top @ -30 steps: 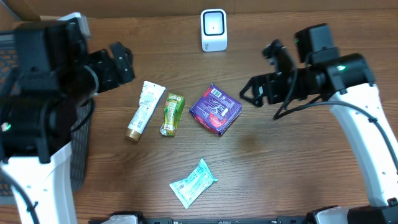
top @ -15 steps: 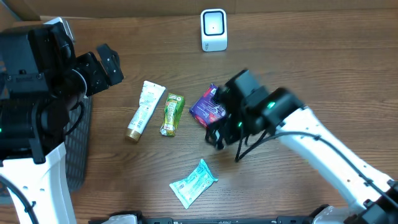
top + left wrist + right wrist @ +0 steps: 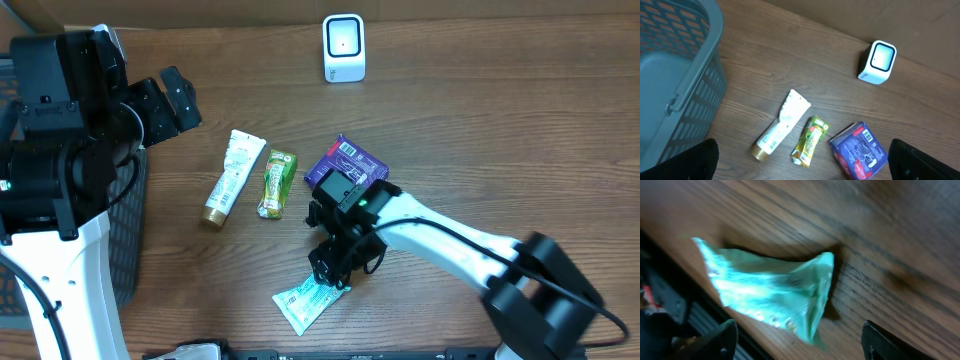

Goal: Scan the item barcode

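Pick-up step: hovering over teal sachet (image 3: pixel 770 287), right gripper (image 3: pixel 802 342) spread; left gripper (image 3: pixel 172 100) spread too. Next: pinch, present to scanner (image 3: pixel 343 48).

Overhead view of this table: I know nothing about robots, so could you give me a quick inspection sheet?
Surface: brown wooden table, no spills seen.
Job's things: white scanner at the back; white tube, green packet and purple box mid-table; teal pouch near the front.
Clutter: nothing seen.
Grippers: left gripper open, empty; right gripper open over the teal pouch, not gripping it.
Cables: black cable beside the left arm.
Surroundings: blue-grey basket at the table's left.
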{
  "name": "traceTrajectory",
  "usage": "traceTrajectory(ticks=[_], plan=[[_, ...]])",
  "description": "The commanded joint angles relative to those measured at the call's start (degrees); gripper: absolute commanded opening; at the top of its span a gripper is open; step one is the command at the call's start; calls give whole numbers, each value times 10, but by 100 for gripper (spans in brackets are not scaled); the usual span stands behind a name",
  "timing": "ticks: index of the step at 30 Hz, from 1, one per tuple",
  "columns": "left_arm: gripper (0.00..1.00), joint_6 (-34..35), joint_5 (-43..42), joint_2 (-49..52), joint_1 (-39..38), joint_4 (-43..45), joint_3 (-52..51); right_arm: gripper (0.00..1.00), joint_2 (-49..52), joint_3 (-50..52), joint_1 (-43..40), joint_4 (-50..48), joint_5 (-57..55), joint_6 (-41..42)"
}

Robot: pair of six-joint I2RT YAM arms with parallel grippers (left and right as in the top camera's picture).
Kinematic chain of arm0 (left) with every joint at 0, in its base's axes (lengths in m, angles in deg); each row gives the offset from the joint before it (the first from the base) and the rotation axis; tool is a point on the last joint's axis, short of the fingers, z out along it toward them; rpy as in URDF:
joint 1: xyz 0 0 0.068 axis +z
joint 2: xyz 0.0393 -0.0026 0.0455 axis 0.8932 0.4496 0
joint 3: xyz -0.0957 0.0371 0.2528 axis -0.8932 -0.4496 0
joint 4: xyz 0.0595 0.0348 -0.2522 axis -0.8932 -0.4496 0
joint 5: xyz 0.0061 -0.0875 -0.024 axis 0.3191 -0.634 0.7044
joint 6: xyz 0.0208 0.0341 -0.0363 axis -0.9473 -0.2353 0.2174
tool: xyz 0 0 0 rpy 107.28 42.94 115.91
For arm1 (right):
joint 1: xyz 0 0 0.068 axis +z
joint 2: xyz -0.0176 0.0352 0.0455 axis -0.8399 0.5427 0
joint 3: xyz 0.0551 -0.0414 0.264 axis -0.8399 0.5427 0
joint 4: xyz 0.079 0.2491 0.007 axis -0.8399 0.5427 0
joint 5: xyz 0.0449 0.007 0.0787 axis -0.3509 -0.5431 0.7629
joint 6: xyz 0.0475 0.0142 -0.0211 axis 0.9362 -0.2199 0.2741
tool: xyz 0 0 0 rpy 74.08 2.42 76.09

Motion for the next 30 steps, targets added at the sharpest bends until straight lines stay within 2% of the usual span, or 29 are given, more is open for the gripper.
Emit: traceTrajectory(ticks=[1,7,13,15,23,27,30], plan=[[100,-6,7,2,2,0,8,78,12,3,1,-4,23,9],[100,-6,7,2,2,0,8,77,26,4,26,-12,31,18],[100,-6,7,2,2,0,8,68,62,2,42,-7,31,32],[100,-6,7,2,2,0,8,62,71,2,39,-2,33,41],[100,-6,7,2,2,0,8,17,74,-30,30,17,31,37],[100,-6,7,2,2,0,8,4,74,-58,17,17,31,38],[100,-6,7,2,2,0,8,4,74,-89,1,-1,31,48]])
